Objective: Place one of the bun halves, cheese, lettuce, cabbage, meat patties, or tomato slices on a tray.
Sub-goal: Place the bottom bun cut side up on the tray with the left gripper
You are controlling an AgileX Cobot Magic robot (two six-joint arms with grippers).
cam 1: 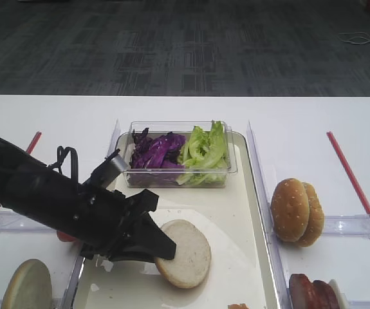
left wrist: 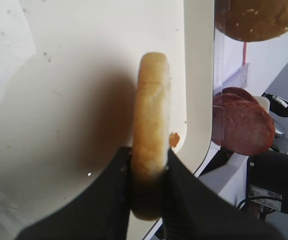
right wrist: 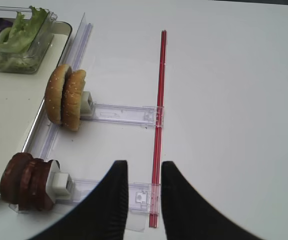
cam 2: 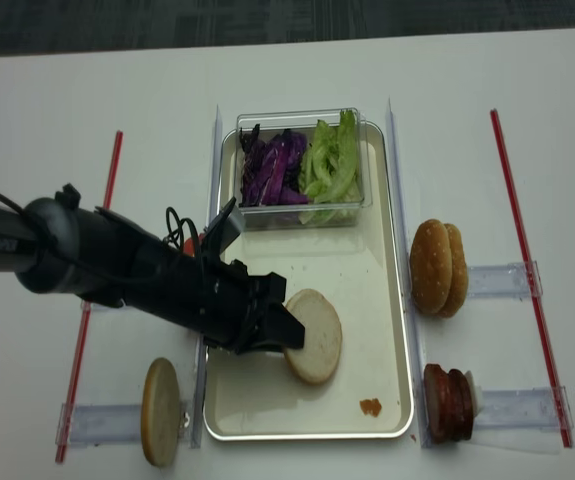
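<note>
Two arms are working at a white table (cam 1: pixel 313 116). The left gripper (cam 1: pixel 165 248) is reaching over the tray (cam 1: pixel 246 212) with its fingers (left wrist: pixel 118 190) clamped on the edge of a plain bun half (cam 1: pixel 186 252); the bun is lying with its pale face up over the tray's near middle, its crust edge showing between the fingers in the left wrist view. The right gripper (right wrist: pixel 142 195) is hovering over bare table beside a red strip (right wrist: pixel 159 120), its jaws standing apart with nothing between them. A clear tub (cam 1: pixel 175 174) is sitting at the tray's far end, holding purple cabbage (cam 1: pixel 156 151) on the left and green lettuce (cam 1: pixel 204 149) on the right. Another bun half (cam 1: pixel 27 286) is standing on edge in a clear holder left of the tray. Seeded bun tops (cam 1: pixel 295 211) are standing on edge right of the tray, and meat patties (cam 1: pixel 310 293) are standing nearer the camera on the same side. A small orange crumb (cam 2: pixel 370 406) is lying on the tray near its front right corner.
</note>
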